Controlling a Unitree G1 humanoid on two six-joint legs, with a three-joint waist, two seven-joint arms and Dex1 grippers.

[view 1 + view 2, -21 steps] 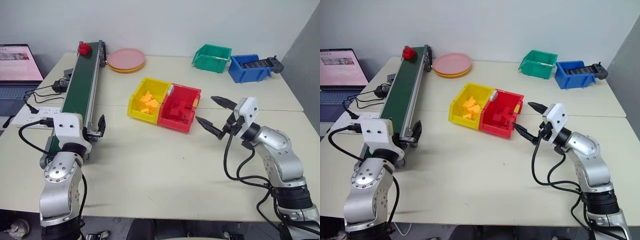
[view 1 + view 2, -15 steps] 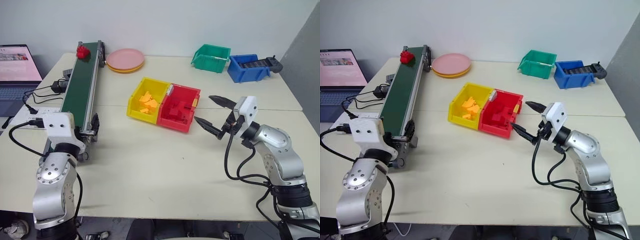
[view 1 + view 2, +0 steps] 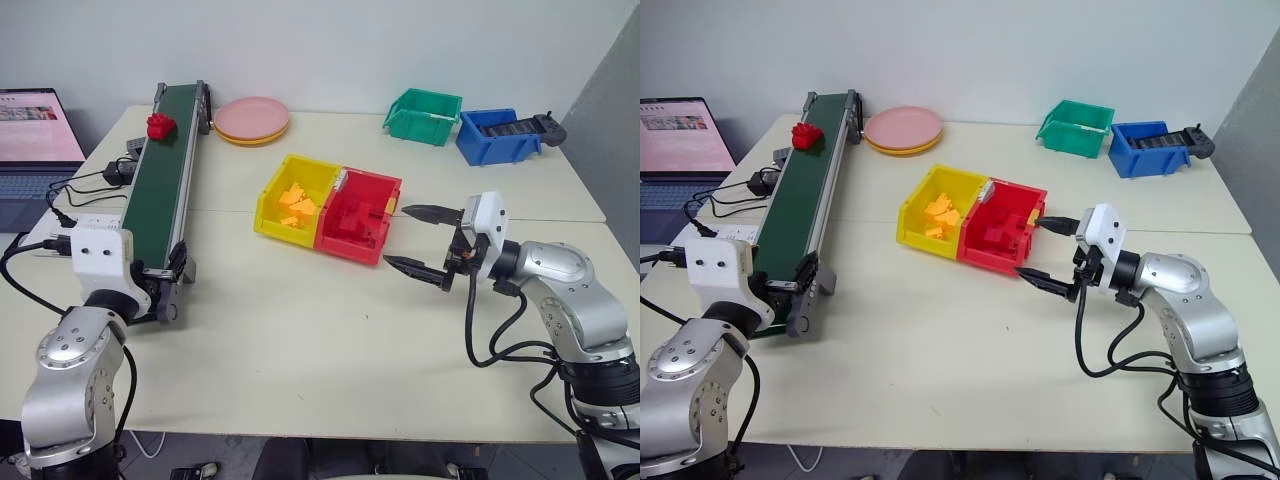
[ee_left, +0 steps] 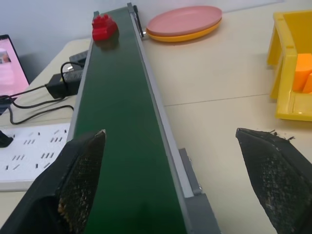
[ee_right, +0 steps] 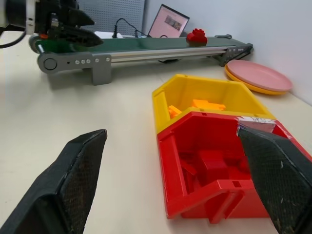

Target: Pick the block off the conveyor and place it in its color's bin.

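Observation:
The red block [image 3: 159, 125] rides on the green conveyor [image 3: 160, 195], on its far part near the back end; the left wrist view has the block [image 4: 104, 27] straight ahead up the belt. My left gripper [image 3: 172, 283] is open at the belt's near end, its fingers astride the near rail. The red bin [image 3: 352, 246] sits mid-table, joined to a yellow one, with red bricks inside. Just right of the red bin's front, my right gripper [image 3: 397, 236] is open and empty, pointing at the bin [image 5: 168, 161].
The yellow bin [image 3: 272, 205] holds orange pieces. A pink plate on top of an orange-yellow one lies beside the conveyor's far end. A green bin [image 3: 424, 116] and a blue bin [image 3: 497, 136] stand at the back right. A laptop [image 3: 35, 140], power strip [image 3: 75, 225] and cables lie left of the belt.
The block has travelled down the belt toward me. My left arm swung left and lower, bringing its gripper to the belt's near end. The right gripper rolled and edged toward the red bin.

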